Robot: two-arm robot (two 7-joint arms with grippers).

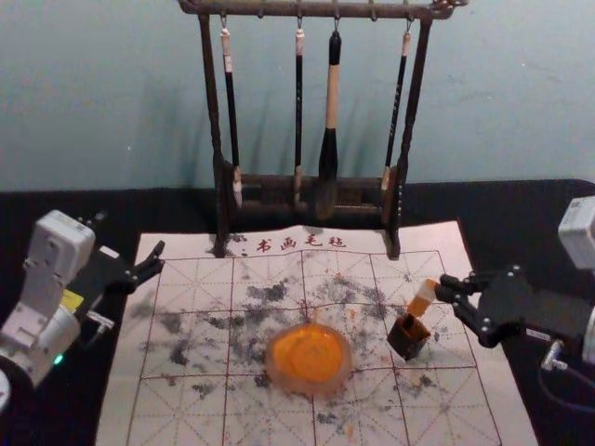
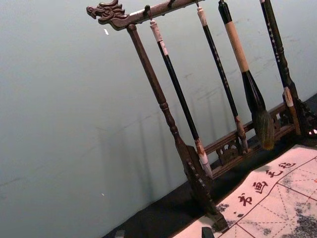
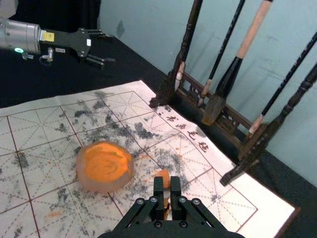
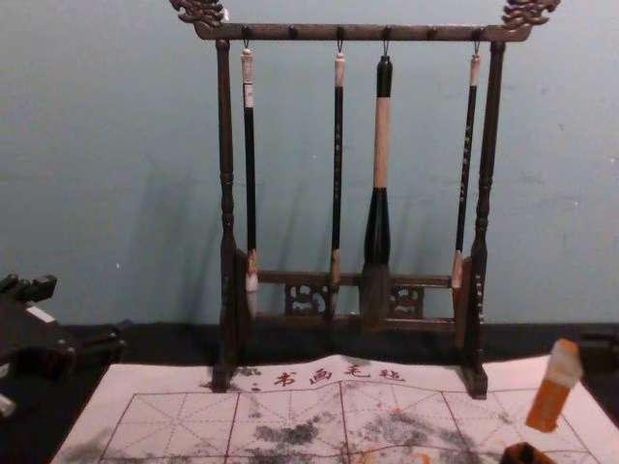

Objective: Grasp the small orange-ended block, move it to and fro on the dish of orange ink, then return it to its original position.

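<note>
Blue-grey wall (image 1: 502,93) is seen behind a black-covered tabletop (image 1: 116,206), on which a gridded white mat (image 1: 186,409) is laid. Near the mat's right edge, the right end effector (image 3: 167,191) is closed, with the small orange-ended block (image 1: 423,297) clamped at its upper end. The block is held tilted, its lower orange end hanging just above the dark open-topped box (image 1: 407,336). Whether a lift-out or a return is under way cannot be told from this pose.

The block is judged light and stiff, safe under a modest squeeze. Its inked end may be slippery and is best left free; the hold is rightly taken high, across the flat sides. If the tilt is not corrected before insertion, the box's rim could be caught and the box tipped.

Farther inward, towards the mat's middle, the dish of orange ink (image 1: 309,358) is set; only light, level strokes should be needed there. Beyond, the brush rack (image 1: 316,9) is stood at the mat's far edge. The left end effector (image 1: 159,258) is parked by the mat's left edge, its fingers spread apart.
</note>
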